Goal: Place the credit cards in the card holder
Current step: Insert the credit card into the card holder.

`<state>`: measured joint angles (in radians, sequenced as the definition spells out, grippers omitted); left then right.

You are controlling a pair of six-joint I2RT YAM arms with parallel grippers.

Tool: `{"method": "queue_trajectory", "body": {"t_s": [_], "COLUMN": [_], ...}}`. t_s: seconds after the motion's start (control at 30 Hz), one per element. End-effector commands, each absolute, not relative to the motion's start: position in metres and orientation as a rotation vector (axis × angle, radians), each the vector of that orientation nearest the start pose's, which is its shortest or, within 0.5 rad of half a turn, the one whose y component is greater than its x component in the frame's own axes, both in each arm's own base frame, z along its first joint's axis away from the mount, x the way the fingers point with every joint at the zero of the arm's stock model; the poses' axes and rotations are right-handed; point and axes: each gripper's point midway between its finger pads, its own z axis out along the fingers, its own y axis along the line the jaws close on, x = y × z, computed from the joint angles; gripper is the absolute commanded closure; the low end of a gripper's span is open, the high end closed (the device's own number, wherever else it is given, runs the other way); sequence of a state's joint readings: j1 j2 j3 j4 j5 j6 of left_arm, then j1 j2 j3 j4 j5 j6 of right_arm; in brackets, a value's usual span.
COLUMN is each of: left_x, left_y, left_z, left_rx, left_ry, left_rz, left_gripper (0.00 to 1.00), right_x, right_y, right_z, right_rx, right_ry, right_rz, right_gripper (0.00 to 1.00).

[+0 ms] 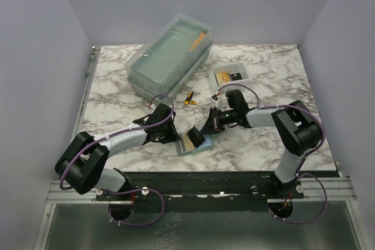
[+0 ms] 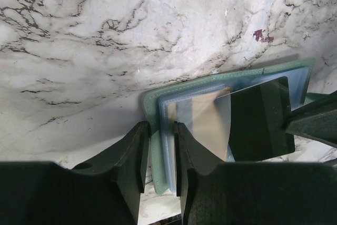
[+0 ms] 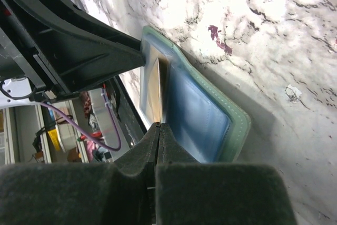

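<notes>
The grey-green card holder (image 1: 188, 143) lies open on the marble between the two arms. My left gripper (image 2: 160, 126) is shut on its left edge, green cover and clear pocket (image 2: 169, 130) between the pads. A black credit card (image 2: 260, 122) hangs tilted over the holder, its corner at the pocket mouth. My right gripper (image 3: 159, 126) is shut on that card, which shows edge-on (image 3: 160, 90) in the right wrist view. A tan-gold surface (image 2: 202, 125) shows inside the pocket. In the top view the right gripper (image 1: 208, 126) sits just right of the holder and the left gripper (image 1: 171, 135) just left.
A large translucent lidded box (image 1: 170, 57) stands at the back left. A yellow-handled tool (image 1: 188, 98) lies behind the grippers. A small white tray (image 1: 241, 68) at the back right holds a gold card and a dark one. The table's near edge runs just below the holder.
</notes>
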<state>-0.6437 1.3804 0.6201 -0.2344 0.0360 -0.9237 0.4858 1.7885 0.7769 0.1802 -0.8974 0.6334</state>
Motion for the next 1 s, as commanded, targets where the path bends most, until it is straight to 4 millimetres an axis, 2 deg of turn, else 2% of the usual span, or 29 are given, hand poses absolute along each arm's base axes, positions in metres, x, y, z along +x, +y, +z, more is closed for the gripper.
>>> {"method": "queue_trajectory", "body": {"t_s": [0.0,0.47,0.6,0.73,0.8,0.97], "left_x": [0.197,0.194,0.193,0.192,0.191,0.190], "left_y": [-0.189,-0.197,-0.197,-0.196,-0.196,-0.197], "left_z": [0.003,0.006,0.007,0.007,0.007,0.005], "left_rx": [-0.370,-0.369,-0.366,-0.364,-0.360,-0.361], "left_ry": [2.756,2.754,2.748,2.744,2.745,2.753], "left_rz": [-0.448,-0.506,-0.517,-0.520,-0.521,-0.524], "left_gripper": [0.71,0.72,0.72,0.71,0.70,0.70], "right_x": [0.233,0.220,0.218,0.210,0.203,0.191], "right_y": [0.300,0.315,0.313,0.317,0.319,0.319], "right_z": [0.043,0.031,0.029,0.040,0.044,0.044], "right_rx": [-0.233,-0.157,-0.098,-0.185,-0.213,-0.279], "right_ry": [2.568,2.550,2.520,2.467,2.451,2.464], "right_rz": [1.549,1.475,1.469,1.560,1.628,1.697], "right_gripper": [1.00,1.00,1.00,0.99,0.88,0.75]}}
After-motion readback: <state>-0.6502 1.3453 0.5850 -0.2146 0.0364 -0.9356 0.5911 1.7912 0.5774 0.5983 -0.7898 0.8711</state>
